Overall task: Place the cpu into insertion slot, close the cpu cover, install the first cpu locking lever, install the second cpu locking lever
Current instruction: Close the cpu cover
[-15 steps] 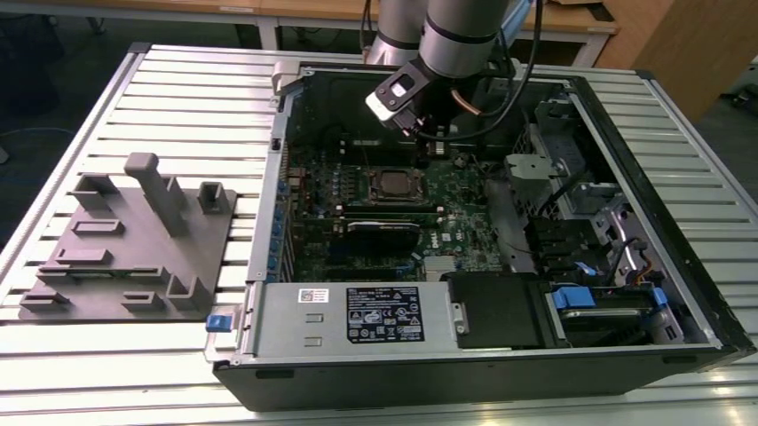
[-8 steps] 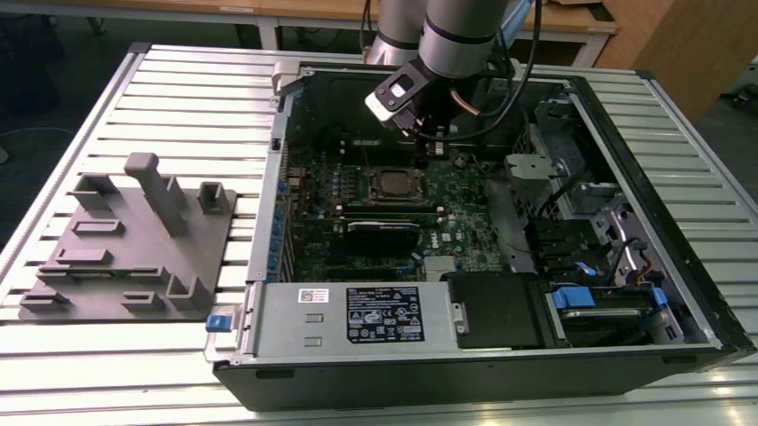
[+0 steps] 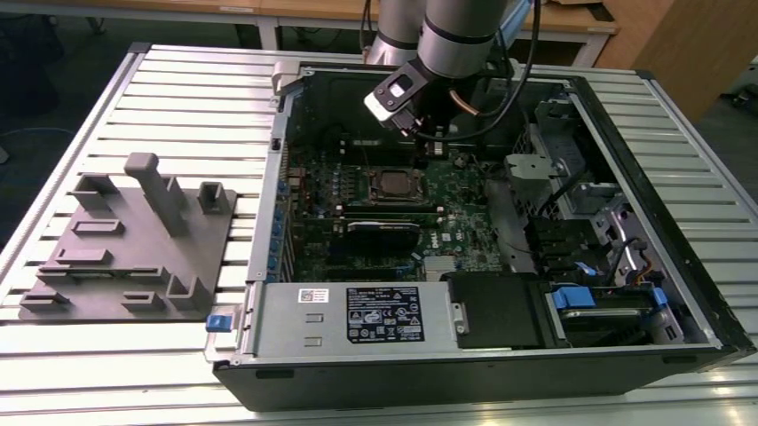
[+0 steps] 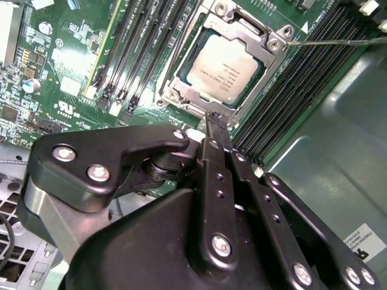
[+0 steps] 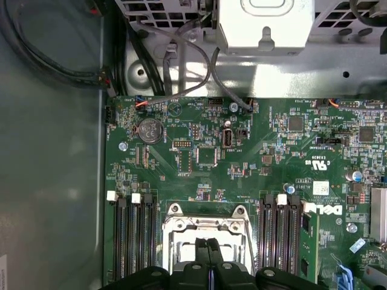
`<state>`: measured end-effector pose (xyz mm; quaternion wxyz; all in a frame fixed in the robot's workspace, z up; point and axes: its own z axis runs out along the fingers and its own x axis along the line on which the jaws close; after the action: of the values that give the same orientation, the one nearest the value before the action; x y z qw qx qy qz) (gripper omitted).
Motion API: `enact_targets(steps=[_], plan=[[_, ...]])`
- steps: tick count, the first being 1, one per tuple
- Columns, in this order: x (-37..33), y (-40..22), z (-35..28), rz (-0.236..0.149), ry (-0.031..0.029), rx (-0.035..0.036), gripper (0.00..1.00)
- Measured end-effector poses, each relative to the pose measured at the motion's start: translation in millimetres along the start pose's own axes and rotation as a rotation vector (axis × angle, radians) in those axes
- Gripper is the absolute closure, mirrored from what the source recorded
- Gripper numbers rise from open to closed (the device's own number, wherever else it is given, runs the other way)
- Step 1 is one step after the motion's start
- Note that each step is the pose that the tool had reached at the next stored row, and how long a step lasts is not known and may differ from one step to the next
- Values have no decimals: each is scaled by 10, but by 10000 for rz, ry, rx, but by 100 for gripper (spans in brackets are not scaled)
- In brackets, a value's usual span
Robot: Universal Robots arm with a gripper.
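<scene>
Second wrist view, upper middle: cpu (image 4: pixel 225 74) under seemingly closed cpu cover (image 4: pixel 239 29); gripper (image 4: pixel 216 121) pinched together below; step in hand: locking lever (image 4: pixel 338 42), needing steady push.

Showing off a silver-grey tubular arm (image 3: pixel 468 16) ringed in black, with black cables (image 3: pixel 533 40) hanging at its three o'clock; sporting a matte black gripper (image 4: pixel 216 124) of flat linked bars and rounded knuckle plates, studded with silvery round screws (image 4: pixel 221 243).
</scene>
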<state>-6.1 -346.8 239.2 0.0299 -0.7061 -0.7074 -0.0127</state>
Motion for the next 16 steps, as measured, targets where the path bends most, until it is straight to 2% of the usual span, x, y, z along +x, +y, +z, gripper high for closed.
enact_targets(steps=[4,16], plan=[[0,-49,2,-2,0,0,89],[0,-91,4,-2,0,0,89]])
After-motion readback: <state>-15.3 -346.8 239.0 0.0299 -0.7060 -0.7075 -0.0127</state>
